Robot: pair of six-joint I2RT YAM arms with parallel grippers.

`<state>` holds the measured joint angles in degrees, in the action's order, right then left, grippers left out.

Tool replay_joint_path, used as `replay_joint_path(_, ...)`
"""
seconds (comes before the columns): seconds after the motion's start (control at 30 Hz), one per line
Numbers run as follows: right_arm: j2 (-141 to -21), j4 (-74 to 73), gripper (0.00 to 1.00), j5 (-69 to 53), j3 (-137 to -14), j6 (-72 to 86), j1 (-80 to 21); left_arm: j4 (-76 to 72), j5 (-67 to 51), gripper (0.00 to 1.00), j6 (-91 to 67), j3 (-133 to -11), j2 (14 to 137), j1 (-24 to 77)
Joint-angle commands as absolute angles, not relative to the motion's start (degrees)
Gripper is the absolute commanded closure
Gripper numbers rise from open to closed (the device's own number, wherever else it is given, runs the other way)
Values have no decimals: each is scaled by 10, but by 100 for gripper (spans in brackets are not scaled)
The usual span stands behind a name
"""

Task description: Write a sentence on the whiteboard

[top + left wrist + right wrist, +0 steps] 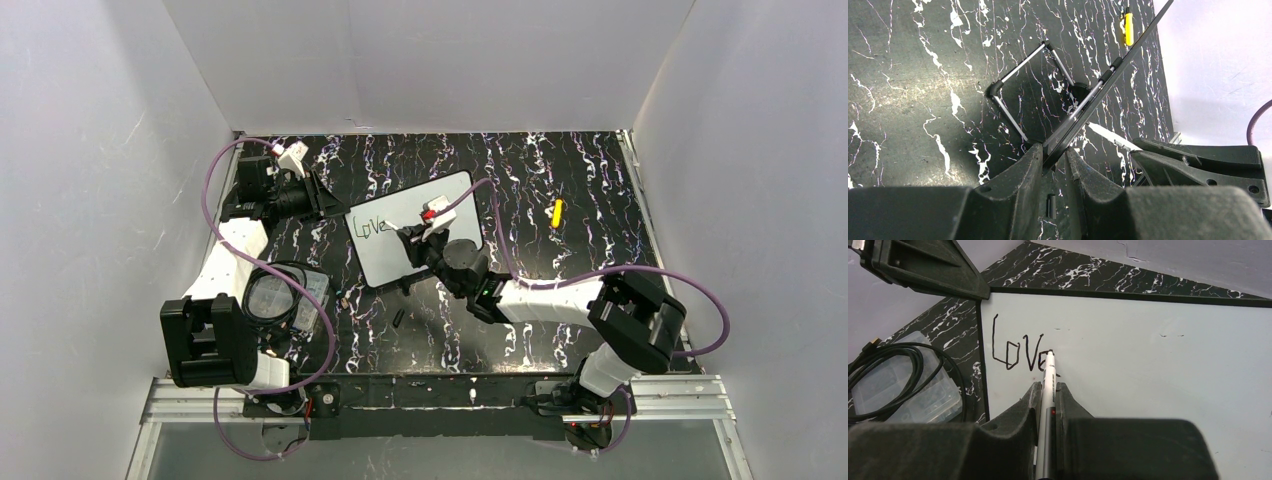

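The whiteboard (1148, 370) is standing tilted on a wire stand (1013, 80) on the black marbled table (908, 75); the left claw (1053, 150) is pinching its rim, jaws narrowed onto the thin edge; the right claw (1048, 386) is gripping a white marker (1049, 374), whose tip is touching the board just beside the handwritten "LoVe" (1018, 352); a yellow pen (557, 212) is lying well apart.

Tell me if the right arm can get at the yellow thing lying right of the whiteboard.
Probably within reach, not graspable yet. The yellow object lies on open table beside the whiteboard, nothing between it and the right gripper, which however is shut on the pen.
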<state>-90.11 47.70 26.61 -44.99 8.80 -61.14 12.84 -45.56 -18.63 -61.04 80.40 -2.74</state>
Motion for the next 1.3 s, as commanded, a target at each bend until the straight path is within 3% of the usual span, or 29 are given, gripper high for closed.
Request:
replay_joint_path(0.0,-861,497,99,242,-458,88,-610,136,-480,78,-187,-625,801,-26)
replay_joint_path(0.77,-759,374,99,133,-437,106,-550,140,-475,78,-185,-619,796,-26)
replay_joint_path(1.27,-810,403,99,113,-452,108,-514,149,-469,78,-180,-623,806,-26)
